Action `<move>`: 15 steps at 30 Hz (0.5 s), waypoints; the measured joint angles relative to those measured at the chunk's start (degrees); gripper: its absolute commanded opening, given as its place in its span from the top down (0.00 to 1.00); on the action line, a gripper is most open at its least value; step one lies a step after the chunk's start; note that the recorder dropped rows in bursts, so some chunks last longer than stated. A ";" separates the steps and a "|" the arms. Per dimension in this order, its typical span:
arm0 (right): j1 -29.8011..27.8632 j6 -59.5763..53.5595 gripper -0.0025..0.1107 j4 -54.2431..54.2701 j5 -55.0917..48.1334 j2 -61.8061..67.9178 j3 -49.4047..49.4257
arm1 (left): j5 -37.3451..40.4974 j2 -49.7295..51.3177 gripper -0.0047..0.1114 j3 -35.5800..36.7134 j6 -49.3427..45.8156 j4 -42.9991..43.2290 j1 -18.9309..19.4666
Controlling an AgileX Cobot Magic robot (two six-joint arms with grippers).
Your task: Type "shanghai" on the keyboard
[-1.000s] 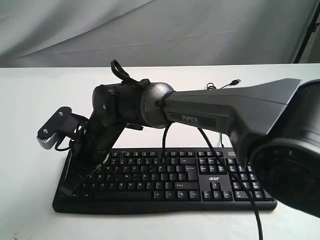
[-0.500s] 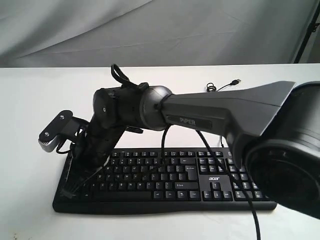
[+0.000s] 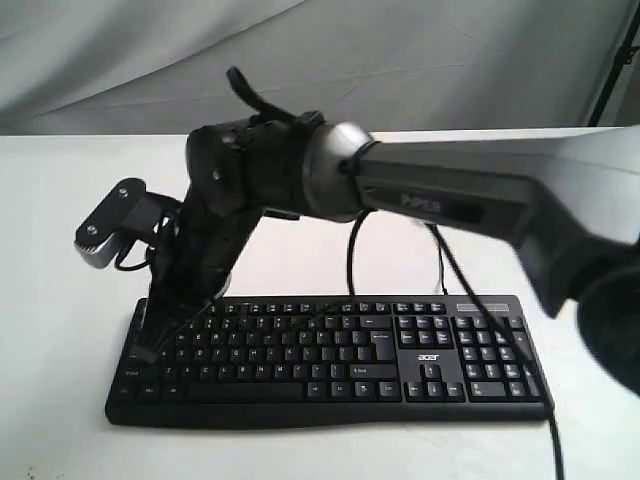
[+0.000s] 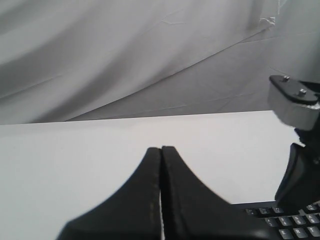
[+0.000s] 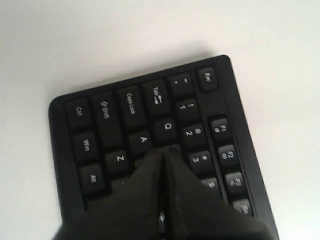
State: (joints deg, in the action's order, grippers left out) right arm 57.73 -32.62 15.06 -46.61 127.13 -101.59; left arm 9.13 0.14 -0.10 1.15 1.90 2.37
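Observation:
The black keyboard (image 3: 400,360) lies across the front of the white table, acer logo near its number pad. My right arm reaches across the middle to the keyboard's left end. The right gripper (image 3: 148,350) points steeply down there, shut with nothing held. In the right wrist view its closed tips (image 5: 164,149) hang just above the keyboard (image 5: 120,110), beside the A and Q keys, hiding the keys under them. The left gripper (image 4: 161,148) is shut and empty over bare table, with a corner of the keyboard (image 4: 290,222) beside it. It does not show in the exterior view.
The right arm's wrist camera (image 3: 105,235) juts out to the left of the gripper and also shows in the left wrist view as a grey camera block (image 4: 292,97). Black arm cables (image 3: 440,265) hang over the keyboard's back edge. A grey cloth backdrop (image 3: 400,60) closes off the table's far side.
The right arm has risen and its gripper tips have lifted off the left-end keys, moving up and slightly toward the keyboard's back. The keyboard has not moved.

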 measured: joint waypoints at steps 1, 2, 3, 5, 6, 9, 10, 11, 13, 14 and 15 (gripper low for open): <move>-0.65 0.12 0.98 -0.14 0.00 -1.36 1.58 | 0.00 0.00 0.96 0.00 0.00 0.00 0.00; -1.30 0.26 0.98 -0.14 0.61 -2.53 3.28 | 0.00 0.00 0.96 0.00 0.00 0.00 0.00; -2.29 0.26 0.98 -0.02 1.64 -4.05 5.89 | 0.00 0.00 0.96 0.00 0.00 0.00 0.00; -4.49 0.26 0.98 0.32 4.50 -6.85 11.48 | 0.00 0.00 0.96 0.00 0.00 0.00 0.00; -5.55 0.06 0.98 0.98 6.58 -8.51 15.26 | 0.00 0.00 0.96 0.00 0.00 0.00 0.00; -7.96 -0.84 0.98 2.72 10.51 -11.47 22.58 | 0.00 0.00 0.96 0.00 0.00 0.00 0.00; -8.43 -1.10 0.98 3.39 11.62 -11.99 24.40 | 0.00 0.00 0.96 0.00 0.00 0.00 0.00; -8.57 -1.51 0.98 4.05 12.41 -12.32 25.55 | 0.00 0.00 0.96 0.00 0.00 0.00 0.00; -8.71 -2.50 0.98 5.64 14.87 -12.61 28.13 | 0.00 0.00 0.96 0.00 0.00 0.00 0.00; -8.71 -2.77 0.98 6.03 15.30 -12.61 28.58 | 0.00 0.00 0.96 0.00 0.00 0.00 0.00; -8.71 -3.04 0.98 6.15 15.43 -12.61 28.81 | 0.00 0.00 0.96 0.00 0.00 0.00 0.00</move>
State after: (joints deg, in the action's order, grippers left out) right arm 49.01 -35.66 21.21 -31.18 114.52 -72.78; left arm 9.13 0.14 -0.10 1.15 1.90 2.37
